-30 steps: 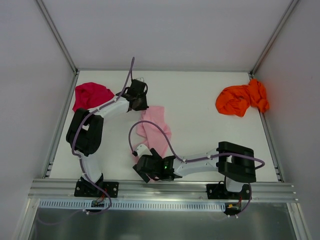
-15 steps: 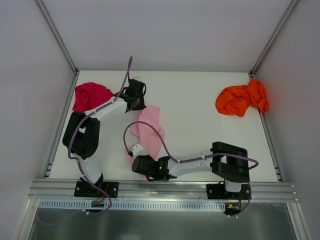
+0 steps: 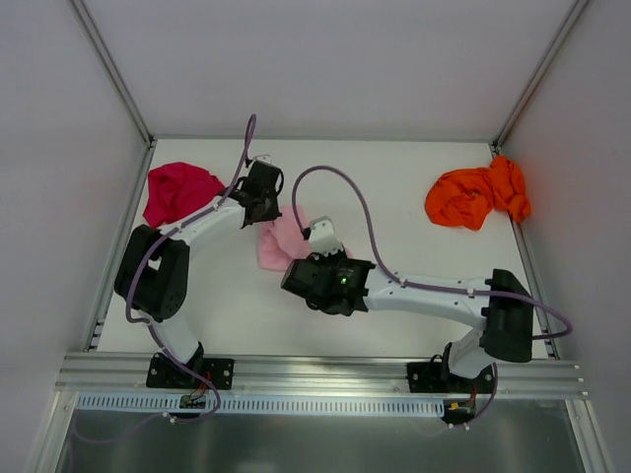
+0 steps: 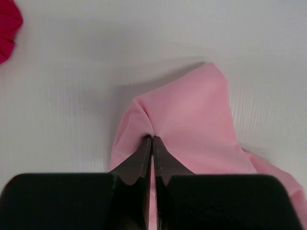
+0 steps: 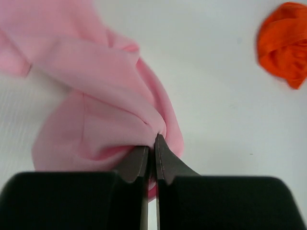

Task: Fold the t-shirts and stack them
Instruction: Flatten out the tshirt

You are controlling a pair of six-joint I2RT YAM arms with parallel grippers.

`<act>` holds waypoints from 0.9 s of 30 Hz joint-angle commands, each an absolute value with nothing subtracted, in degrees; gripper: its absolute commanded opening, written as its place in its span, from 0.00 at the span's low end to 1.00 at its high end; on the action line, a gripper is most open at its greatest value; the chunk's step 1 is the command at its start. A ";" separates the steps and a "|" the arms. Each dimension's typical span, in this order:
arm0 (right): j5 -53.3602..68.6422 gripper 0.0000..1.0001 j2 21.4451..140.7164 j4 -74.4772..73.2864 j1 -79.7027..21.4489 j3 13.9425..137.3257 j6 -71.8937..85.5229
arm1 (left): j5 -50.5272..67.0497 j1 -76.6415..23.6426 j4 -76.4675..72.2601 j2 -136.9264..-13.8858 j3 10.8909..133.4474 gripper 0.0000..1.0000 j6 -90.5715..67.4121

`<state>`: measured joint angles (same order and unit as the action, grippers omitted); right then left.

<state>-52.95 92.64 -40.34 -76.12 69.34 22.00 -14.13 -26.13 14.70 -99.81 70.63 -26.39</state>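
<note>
I see the flat white table (image 3: 414,187) with the crumpled bright orange cloth t-shirt (image 3: 476,195) at its far right edge and the heaped magenta-red cloth t-shirt (image 3: 177,189) at its far left. Between them, mid-table, the bunched light pink cloth t-shirt (image 3: 279,239) sits under my arms. My left gripper (image 4: 152,140) is clamped on a fold at its far side, and my right gripper (image 5: 152,139) is clamped on a fold at its near side.
</note>
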 commanded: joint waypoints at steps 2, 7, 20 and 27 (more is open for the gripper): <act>-69.33 0.01 87.63 -58.95 -72.08 79.79 30.83 | -15.64 -25.31 12.57 -94.84 68.03 0.00 -26.54; -70.22 0.01 85.00 -62.14 -65.23 79.90 32.52 | -17.31 -25.40 11.95 -91.15 64.35 0.00 -26.46; -73.65 0.01 85.78 -68.11 -56.17 81.12 36.47 | -19.59 -25.49 12.57 -86.22 61.35 0.00 -26.98; -74.53 0.27 88.41 -72.41 -52.04 81.38 41.12 | -22.85 -25.49 10.99 -80.78 57.57 0.00 -27.86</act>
